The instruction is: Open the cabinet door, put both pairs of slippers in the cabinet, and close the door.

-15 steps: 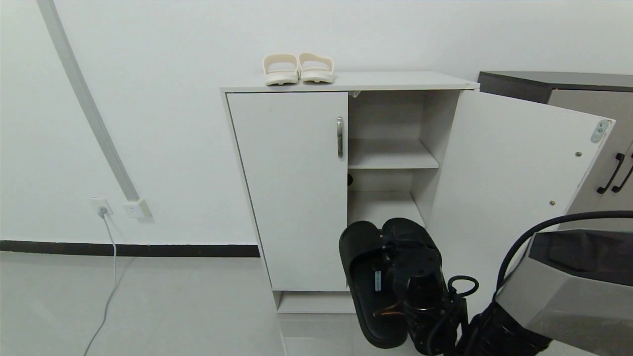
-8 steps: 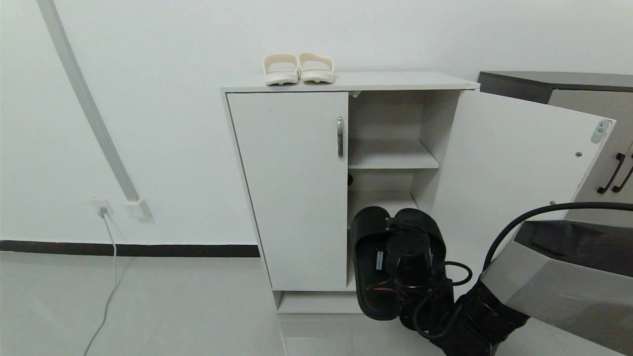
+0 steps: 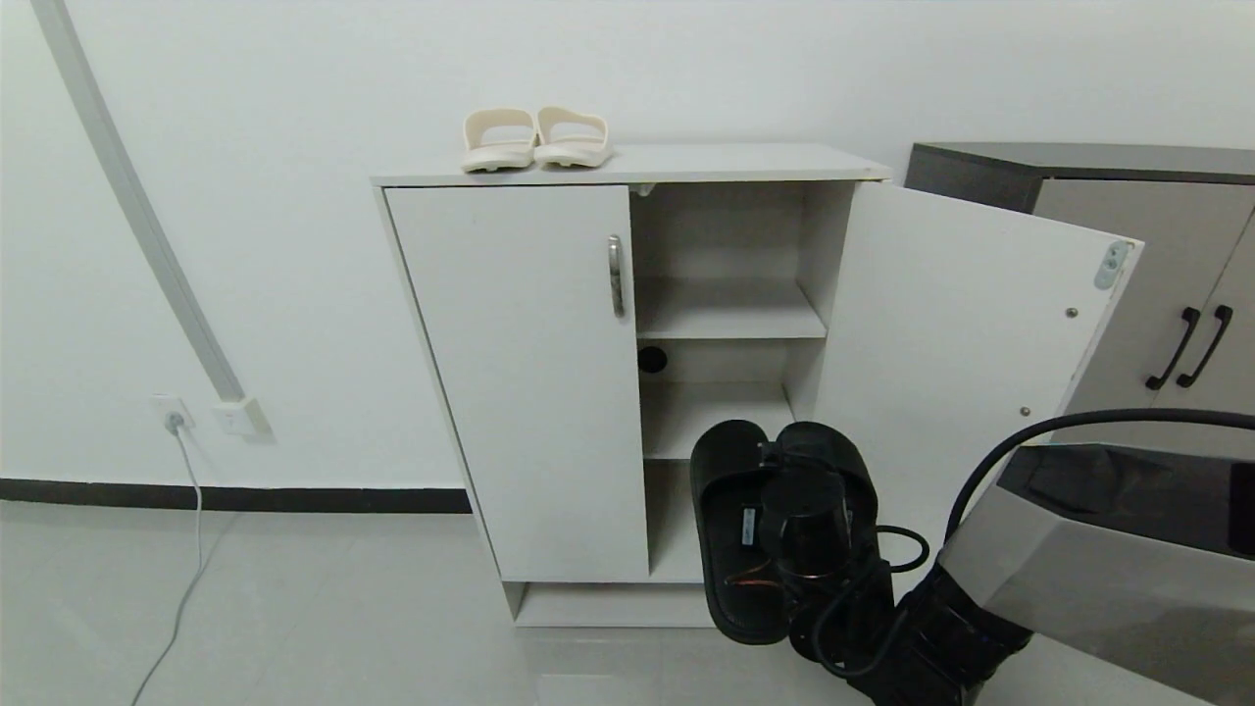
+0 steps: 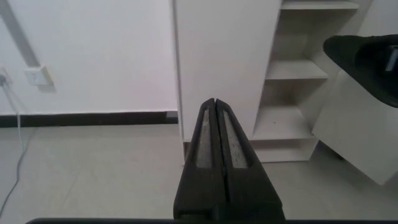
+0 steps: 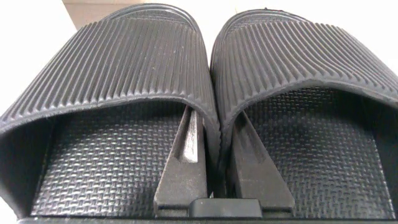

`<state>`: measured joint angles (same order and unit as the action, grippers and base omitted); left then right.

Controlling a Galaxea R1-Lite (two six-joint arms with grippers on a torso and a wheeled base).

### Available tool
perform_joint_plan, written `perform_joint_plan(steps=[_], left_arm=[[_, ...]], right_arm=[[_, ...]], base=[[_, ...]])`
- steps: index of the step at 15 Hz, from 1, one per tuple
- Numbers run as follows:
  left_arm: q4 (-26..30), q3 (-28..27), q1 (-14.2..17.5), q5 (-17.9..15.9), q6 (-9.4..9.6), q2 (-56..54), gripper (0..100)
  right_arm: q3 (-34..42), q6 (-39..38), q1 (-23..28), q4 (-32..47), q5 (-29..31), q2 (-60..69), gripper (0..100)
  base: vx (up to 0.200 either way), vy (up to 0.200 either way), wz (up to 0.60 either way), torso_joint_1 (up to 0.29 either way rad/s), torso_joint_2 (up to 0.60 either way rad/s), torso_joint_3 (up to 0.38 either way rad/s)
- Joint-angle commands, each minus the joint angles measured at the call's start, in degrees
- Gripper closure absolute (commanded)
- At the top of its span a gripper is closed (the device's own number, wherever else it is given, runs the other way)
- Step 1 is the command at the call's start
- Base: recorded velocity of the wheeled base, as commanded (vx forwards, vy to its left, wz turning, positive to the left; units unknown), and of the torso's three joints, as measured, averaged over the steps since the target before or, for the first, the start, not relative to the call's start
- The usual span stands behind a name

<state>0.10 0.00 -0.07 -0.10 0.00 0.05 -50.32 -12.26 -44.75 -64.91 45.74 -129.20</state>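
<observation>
Right gripper (image 5: 216, 124) was clamped narrow on the black slippers (image 3: 730, 471), its two fingers (image 5: 186, 162) reaching under the straps and pinching the pair's touching inner walls together, which appears to be why one grasp carried both shoes side by side. That load hung just in front of the cabinet (image 3: 520, 392), at its open half and low down, toes pointed toward the interior, roughly level with the middle shelf (image 3: 711, 417) and overlapping the bottom compartment beneath it. The cabinet's right-hand door (image 3: 951, 324) stood swung well out, so the opening was free for loading, while the left-hand door (image 3: 510, 373) was closed. The upper shelf (image 3: 726, 314) lay bare inside. On the cabinet's top, above the closed door, the cream slippers (image 3: 536, 137) sat as a neat pair, toes to the wall, probably waiting for their turn. I judged the first pair to be on its way in, with the second pair and the door closing not yet done. Left gripper (image 4: 215, 109) hung before the cabinet, facing the edge of the closed door, fingers pressed together and holding nothing, seemingly kept out of the working arm's way.
</observation>
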Motion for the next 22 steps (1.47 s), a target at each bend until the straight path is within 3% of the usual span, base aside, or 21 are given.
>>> perform_joint_plan(steps=[1,11,22], left_arm=[[0.0,0.0,0.0,0.0,0.00,0.1,100],[0.0,-0.1,0.0,-0.2,0.00,0.1,100],[0.0,0.0,0.0,-0.1,0.00,0.1,100]], right_arm=[[0.2,0.0,-0.6,-0.5,-1.4,-0.6,100],[-2.4,0.0,-0.5,-1.7,-3.9,-4.8,100],[-0.3,2.2,2.5,-2.0,-3.6,-4.5,100]], base=[[0.000,0.000,0.00,0.000,0.00,0.000],[0.000,0.000,0.00,0.000,0.00,0.000],[0.000,0.000,0.00,0.000,0.00,0.000]])
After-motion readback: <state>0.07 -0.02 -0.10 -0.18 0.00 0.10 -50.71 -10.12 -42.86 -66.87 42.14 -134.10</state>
